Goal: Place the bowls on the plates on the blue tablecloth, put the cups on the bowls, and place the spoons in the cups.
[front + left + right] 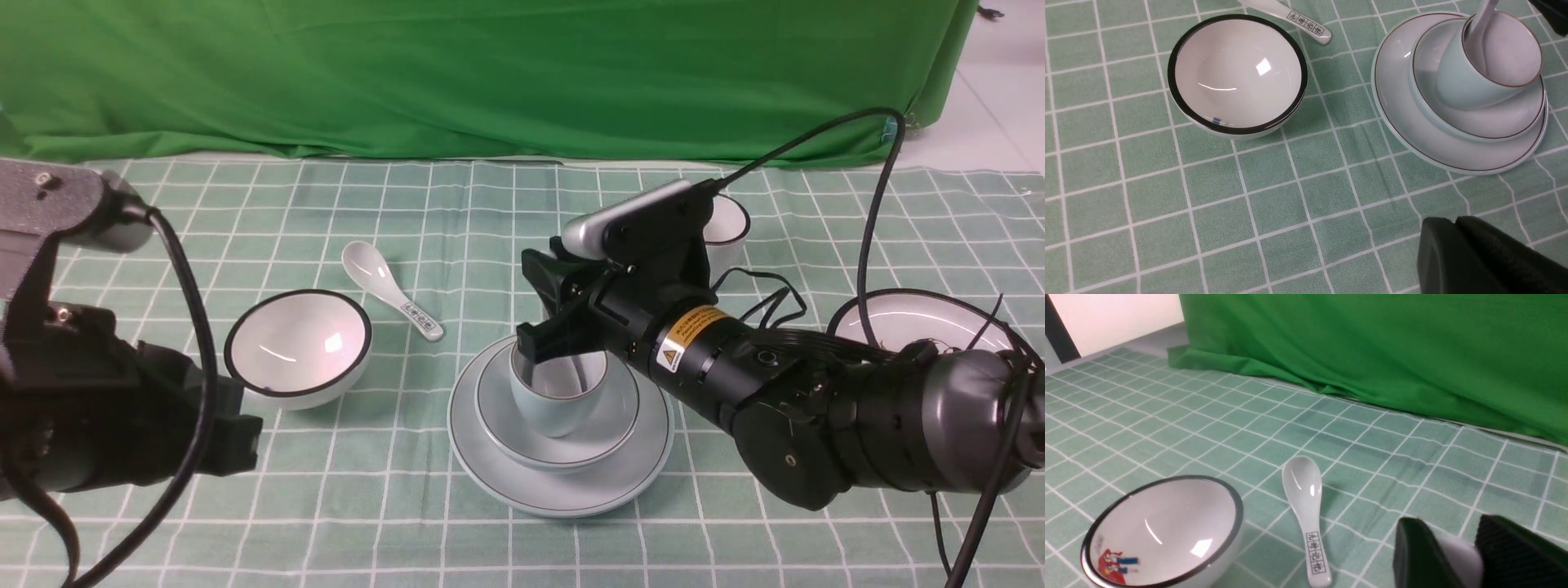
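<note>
On the pale-blue plate (563, 490) sits the pale-blue bowl (502, 425), and the pale-blue cup (555, 408) stands in that bowl. My right gripper (545, 314) hangs just above the cup, part open around the handle of a plain white spoon (1461, 555). In the left wrist view the spoon (1480, 28) reaches down into the cup (1470, 81). The black-rimmed white bowl (298, 347) stands alone on the tablecloth (408, 490), with the marked spoon (392, 290) lying behind it. My left gripper (1453, 222) is shut and empty, near the front left.
A black-rimmed white cup (731, 229) stands behind my right arm. The white black-rimmed plate (906, 318) lies at the right, partly hidden by the arm and its cables. The green backdrop cloth (490, 82) closes off the far edge.
</note>
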You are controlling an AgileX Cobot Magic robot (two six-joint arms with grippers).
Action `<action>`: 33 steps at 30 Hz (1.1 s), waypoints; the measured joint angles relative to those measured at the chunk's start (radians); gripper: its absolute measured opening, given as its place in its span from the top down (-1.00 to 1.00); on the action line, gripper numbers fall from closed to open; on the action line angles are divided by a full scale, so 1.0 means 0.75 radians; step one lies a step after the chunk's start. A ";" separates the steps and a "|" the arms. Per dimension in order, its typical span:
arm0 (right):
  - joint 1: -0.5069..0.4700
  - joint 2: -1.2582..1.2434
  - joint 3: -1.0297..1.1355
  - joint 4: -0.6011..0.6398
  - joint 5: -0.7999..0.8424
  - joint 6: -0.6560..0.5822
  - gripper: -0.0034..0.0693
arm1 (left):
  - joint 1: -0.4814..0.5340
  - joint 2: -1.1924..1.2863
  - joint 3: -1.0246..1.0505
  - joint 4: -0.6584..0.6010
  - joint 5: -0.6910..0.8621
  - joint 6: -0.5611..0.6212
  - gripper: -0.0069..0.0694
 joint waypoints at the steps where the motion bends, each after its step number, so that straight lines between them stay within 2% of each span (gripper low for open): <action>1: 0.000 -0.006 0.000 0.000 0.047 0.000 0.21 | 0.000 0.000 0.000 0.000 -0.003 -0.014 0.79; 5: 0.000 -0.055 0.000 -0.001 0.244 0.000 0.21 | 0.000 0.000 0.000 0.002 -0.003 -0.025 0.79; 11: 0.000 -0.435 -0.001 -0.001 0.918 -0.102 0.25 | 0.000 0.000 0.000 0.003 -0.002 -0.026 0.79; 13: 0.000 -0.525 -0.004 -0.001 1.036 -0.126 0.29 | 0.000 0.000 0.000 0.003 -0.002 -0.026 0.79; 14: -0.001 -0.708 -0.008 -0.001 1.257 -0.164 0.46 | 0.000 0.000 0.000 0.009 -0.002 -0.026 0.79; 17: -0.015 -0.886 -0.008 -0.008 1.443 -0.183 0.65 | 0.000 0.000 0.000 0.012 -0.002 -0.026 0.79; 19: -0.062 -1.124 -0.008 -0.037 1.600 -0.155 0.82 | 0.000 0.000 0.000 0.022 -0.002 -0.029 0.79; 20: -0.062 -1.124 -0.008 -0.040 1.608 -0.150 0.82 | 0.000 0.000 0.000 0.022 -0.003 -0.029 0.79; 22: -0.116 -1.399 0.024 -0.100 1.632 -0.072 0.86 | 0.000 0.000 0.000 0.023 -0.019 -0.029 0.79; 25: -0.135 -1.558 0.097 -0.143 1.596 -0.026 0.86 | 0.000 0.000 0.000 0.023 -0.026 -0.030 0.79; 28: -0.150 -1.866 0.286 -0.212 1.476 0.024 0.86 | 0.000 0.000 0.000 0.023 -0.029 -0.025 0.79; 33: -0.151 -2.144 0.531 -0.223 1.316 0.037 0.86 | 0.000 0.000 0.001 0.022 -0.029 0.009 0.79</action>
